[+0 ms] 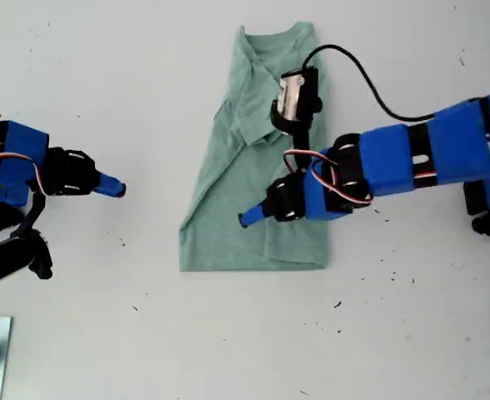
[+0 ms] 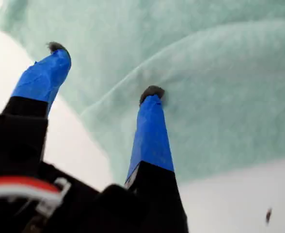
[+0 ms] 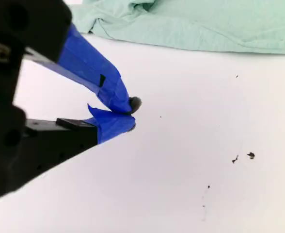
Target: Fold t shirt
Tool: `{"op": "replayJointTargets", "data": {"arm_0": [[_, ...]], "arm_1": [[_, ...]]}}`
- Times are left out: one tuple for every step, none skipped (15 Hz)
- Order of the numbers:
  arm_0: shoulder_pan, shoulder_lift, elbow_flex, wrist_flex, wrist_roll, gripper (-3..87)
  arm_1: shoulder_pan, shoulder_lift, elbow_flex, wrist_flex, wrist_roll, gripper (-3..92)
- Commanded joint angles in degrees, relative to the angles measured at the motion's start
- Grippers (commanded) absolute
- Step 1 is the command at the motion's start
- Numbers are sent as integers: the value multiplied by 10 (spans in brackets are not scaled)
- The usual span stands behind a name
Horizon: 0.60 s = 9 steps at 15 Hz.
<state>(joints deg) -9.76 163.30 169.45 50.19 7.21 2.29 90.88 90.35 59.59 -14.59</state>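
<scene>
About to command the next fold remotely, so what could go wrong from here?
1. My first tool is open, one fingertip pressing a fold of the t shirt; a sideways drag may bunch the fold instead of lifting it.
2. My second tool is shut over bare table, off the cloth, so nothing pins the shirt against sliding.

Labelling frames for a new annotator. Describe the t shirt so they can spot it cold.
Start from the white table in the exterior view: near its top centre lies the t shirt, a pale sage-green cloth folded into a tall narrow shape. My first gripper is open over it, one fingertip pressing the cloth. It is the only fabric and the only green thing there; everything else is blue-and-black arm.
</scene>
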Motion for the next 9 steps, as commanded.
{"op": "replayJointTargets", "data": {"arm_0": [[3,9,-12,5,-3,-3],[3,10,-12,5,-3,-3],[1,11,-12,5,-2,-3],[-3,12,-12,5,0,-3],[-5,13,-12,5,1,-3],[-6,14,-11,5,1,-3],[-7,14,-11,5,0,-3],[-8,13,-18,9,0,-3],[-10,-7,-61,34,-4,-3]], "arm_1": [[-27,149,-154,231,-6,247],[-24,220,-124,299,0,242],[1,301,-29,330,-10,247],[46,396,127,330,-41,191],[107,504,311,297,-81,85],[156,600,468,247,-116,35],[185,676,574,225,-134,25],[197,724,616,224,-138,25],[189,737,620,222,-134,25]]}}
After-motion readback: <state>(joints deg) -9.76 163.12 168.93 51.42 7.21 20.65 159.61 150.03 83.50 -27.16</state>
